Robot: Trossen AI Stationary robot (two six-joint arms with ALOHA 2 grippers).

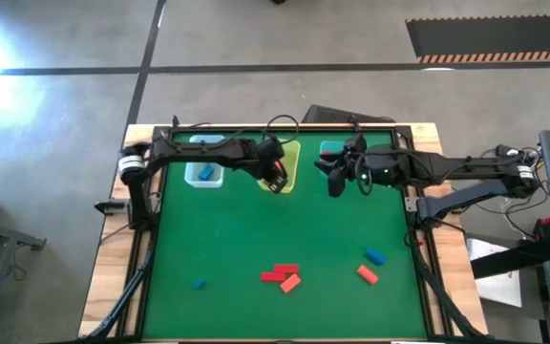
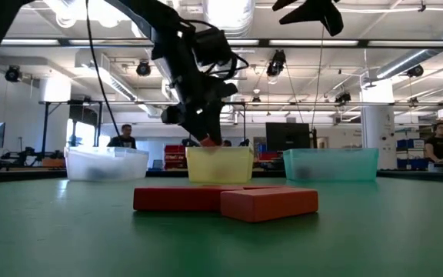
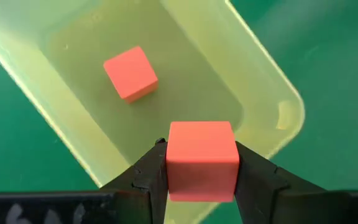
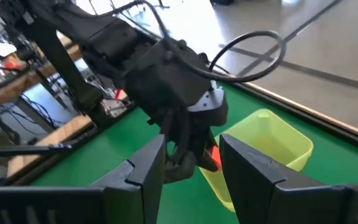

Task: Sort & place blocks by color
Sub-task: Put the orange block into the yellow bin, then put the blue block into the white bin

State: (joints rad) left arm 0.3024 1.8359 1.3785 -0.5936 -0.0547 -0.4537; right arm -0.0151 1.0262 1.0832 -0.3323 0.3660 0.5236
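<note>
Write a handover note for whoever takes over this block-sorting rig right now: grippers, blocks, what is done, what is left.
Left gripper: shut on an orange cube, above the translucent yellow bin.
Right gripper: open, empty, waiting near the teal bin.
Done: one orange cube in the yellow bin; blue block in the clear bin.
Left: release the held cube, then sort the loose red bars, orange blocks and blue blocks on the green table.

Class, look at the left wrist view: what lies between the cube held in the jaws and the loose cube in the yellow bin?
Only bare bin floor: the held cube and the loose cube have nothing between them inside the yellow bin, as the left wrist view shows.
</note>
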